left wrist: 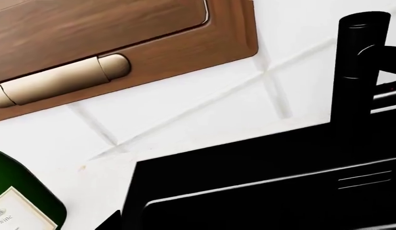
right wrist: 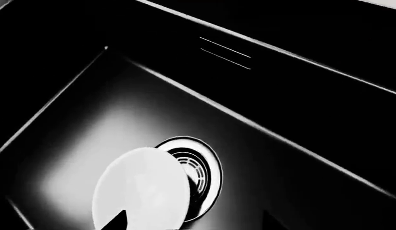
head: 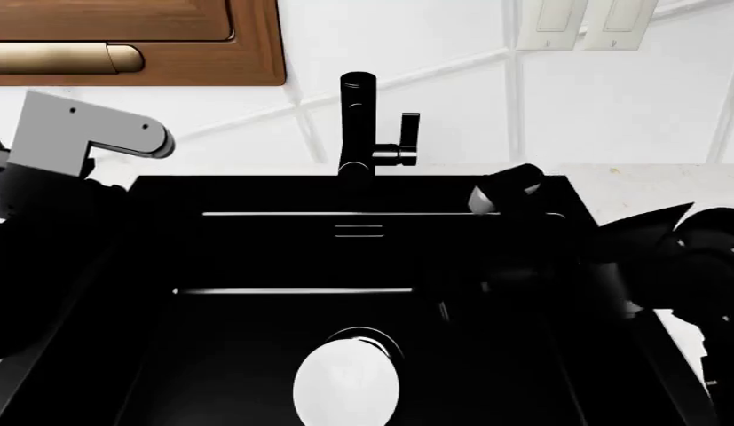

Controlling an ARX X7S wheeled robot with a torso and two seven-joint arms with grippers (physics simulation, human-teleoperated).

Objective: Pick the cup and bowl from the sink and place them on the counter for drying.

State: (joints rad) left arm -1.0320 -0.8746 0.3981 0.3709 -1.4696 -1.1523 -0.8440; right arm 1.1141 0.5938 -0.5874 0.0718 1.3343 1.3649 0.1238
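Here, seen from the head camera looking down, a matte black sink fills most of the picture, with a tall black faucet rising at twelve o'clock from its back rim. The bowl, a smooth white disc, lies on the basin floor at about six o'clock, partly covering the round ridged drain, whose metal ring peeks out at the bowl's upper right edge. In the right wrist view the bowl shows again, overlapping the drain. The cup cannot be found in any view. The white speckled counter frames the basin, showing at about two o'clock. The left arm, grey and black, hangs over the sink's left edge at about ten o'clock; the right arm, dark, reaches over the right side at about three o'clock. Neither arm's fingers are clearly visible, so how wide they stand cannot be told. The left wrist view shows a green wine bottle on the counter, a wooden cabinet door with a brass handle, and the white tiled wall.
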